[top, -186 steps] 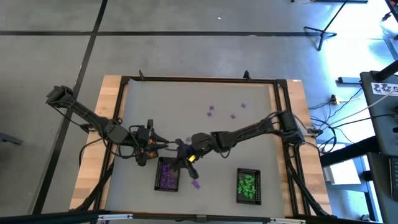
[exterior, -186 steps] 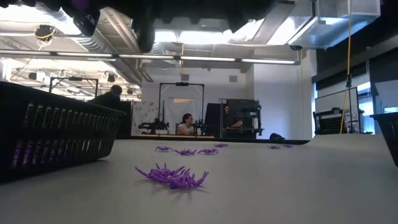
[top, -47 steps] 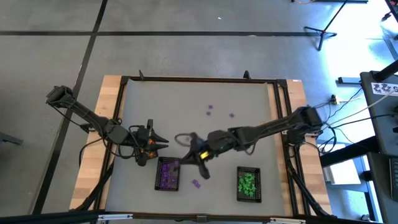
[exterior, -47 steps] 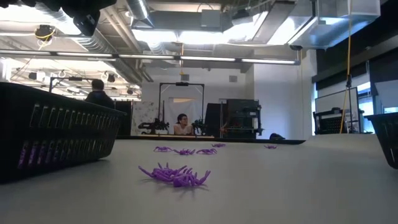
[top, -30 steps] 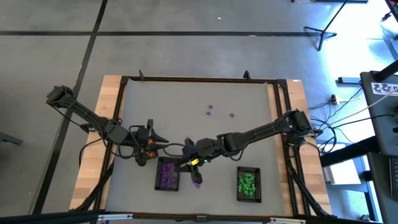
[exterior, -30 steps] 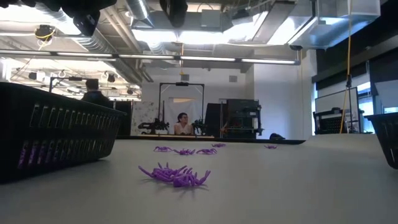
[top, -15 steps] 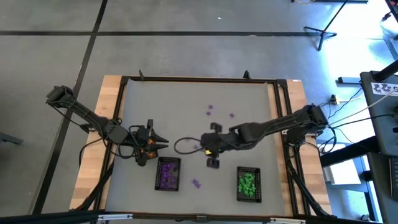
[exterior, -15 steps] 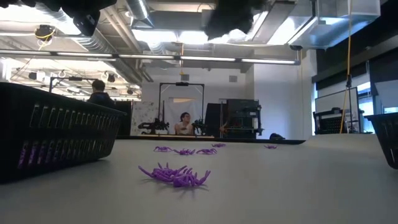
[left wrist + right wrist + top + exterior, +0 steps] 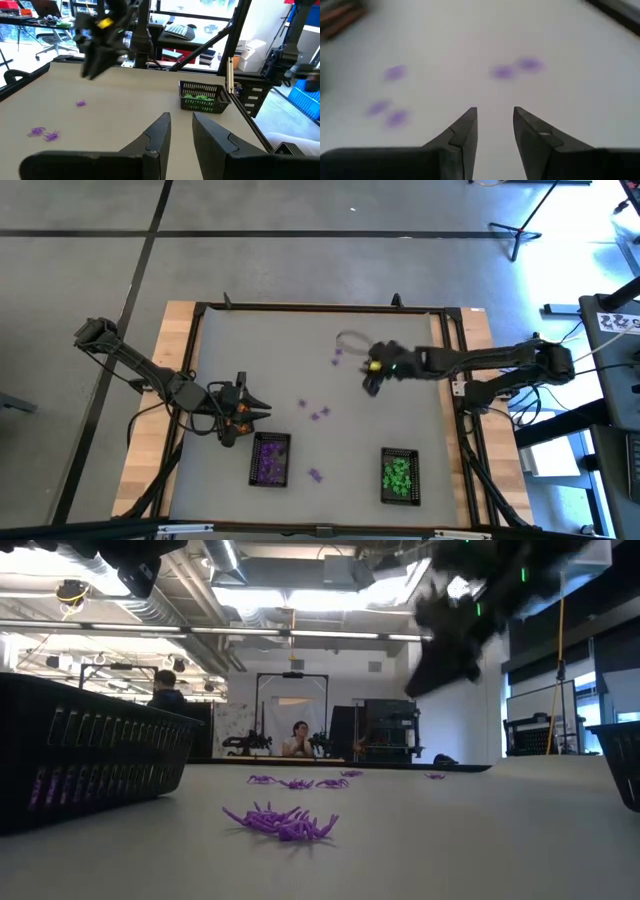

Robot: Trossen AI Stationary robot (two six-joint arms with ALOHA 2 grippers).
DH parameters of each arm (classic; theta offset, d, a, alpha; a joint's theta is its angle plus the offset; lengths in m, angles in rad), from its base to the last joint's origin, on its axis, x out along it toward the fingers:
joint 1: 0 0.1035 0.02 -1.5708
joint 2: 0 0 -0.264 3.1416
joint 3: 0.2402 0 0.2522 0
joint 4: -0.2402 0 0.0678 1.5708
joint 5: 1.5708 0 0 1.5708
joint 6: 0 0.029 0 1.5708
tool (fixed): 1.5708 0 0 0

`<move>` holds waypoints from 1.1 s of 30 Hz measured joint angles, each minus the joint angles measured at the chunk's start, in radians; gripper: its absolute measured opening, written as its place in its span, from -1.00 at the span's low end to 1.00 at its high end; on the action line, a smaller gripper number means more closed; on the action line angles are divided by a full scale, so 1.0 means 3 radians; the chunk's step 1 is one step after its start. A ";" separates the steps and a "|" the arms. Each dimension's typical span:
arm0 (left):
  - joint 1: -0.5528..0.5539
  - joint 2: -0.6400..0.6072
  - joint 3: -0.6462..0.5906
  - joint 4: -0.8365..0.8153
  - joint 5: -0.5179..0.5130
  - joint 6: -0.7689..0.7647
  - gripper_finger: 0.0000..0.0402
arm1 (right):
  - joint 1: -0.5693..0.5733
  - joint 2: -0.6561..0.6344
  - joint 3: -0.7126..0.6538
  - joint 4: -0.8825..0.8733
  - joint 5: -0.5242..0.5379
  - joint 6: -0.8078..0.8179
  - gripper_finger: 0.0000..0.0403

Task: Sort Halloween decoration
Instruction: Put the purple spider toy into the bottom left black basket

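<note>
The Halloween decoration shows as tiny purple trinkets lying loose on the grey table: two near the far middle (image 9: 338, 356), three at mid-table (image 9: 320, 415) and one near the front (image 9: 315, 475), which the low view shows close up (image 9: 280, 822). More purple ones fill the black mesh tray (image 9: 270, 460), and green ones fill the other tray (image 9: 400, 477). My right gripper (image 9: 372, 377) hangs open above the table right of the far pair, with nothing between its fingers (image 9: 495, 125). My left gripper (image 9: 250, 408) stands open and empty (image 9: 181, 127) just beyond the purple tray.
A black frame rail (image 9: 320, 307) borders the table, with wooden edges left and right. People sit and stand in the room beyond the far edge (image 9: 298, 740). Bare grey tabletop lies between the two trays and along the far side.
My right gripper has swung quickly from beside the purple tray toward the table's far and right side, turning as it went. Two of the trinkets at mid-table, covered by the arm before, now show. One trinket at the far right is gone; the other trinkets and the trays lie where they were.
</note>
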 joint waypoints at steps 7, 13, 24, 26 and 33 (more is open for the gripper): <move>0.0000 0.0000 0.0000 -0.0001 0.0000 0.0000 -0.63 | -0.0562 0.0063 -0.0601 0.0429 -0.0010 0.0278 -0.34; 0.0000 0.0000 0.0000 0.0002 0.0000 0.0000 -0.63 | -0.0620 0.0401 -0.0611 0.0454 0.0009 0.0244 -0.04; 0.0000 -0.0001 0.0000 0.0001 0.0001 0.0000 -0.63 | -0.0615 0.0961 -0.0597 0.0660 0.0245 0.0272 0.34; 0.0000 0.0000 0.0000 0.0000 0.0001 0.0000 -0.63 | -0.0615 0.1005 -0.0597 0.0757 0.0262 0.0268 0.30; 0.0000 -0.0001 0.0000 -0.0001 0.0001 0.0001 -0.63 | -0.0615 0.1015 -0.0601 0.0857 0.0167 0.0170 -0.13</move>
